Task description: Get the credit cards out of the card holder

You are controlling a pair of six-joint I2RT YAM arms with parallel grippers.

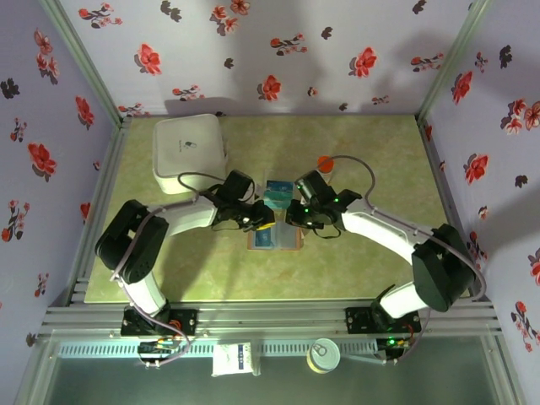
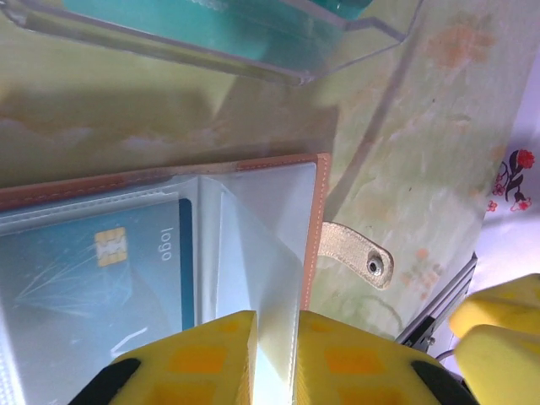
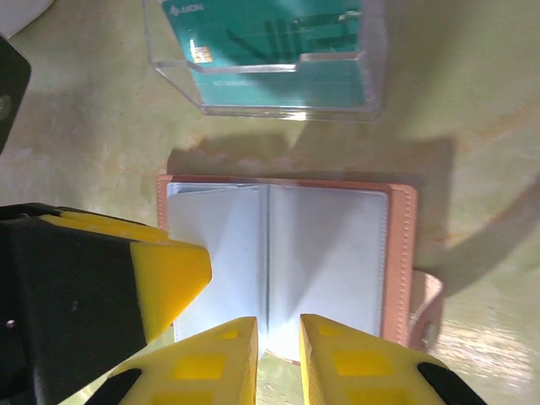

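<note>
The tan leather folding card holder [image 3: 401,253] lies open at the middle of the green table [image 1: 211,270], with a blue chip card [image 2: 101,270] in one clear sleeve. My left gripper [image 2: 274,325] is empty above the holder. I can't tell whether the right gripper [image 3: 278,325] grips anything.

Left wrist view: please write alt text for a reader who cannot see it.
The left gripper hovers empty over the open brown card holder. A blue credit card with a chip sits in a clear sleeve; a clear box holding a teal card lies beyond the holder.
</note>
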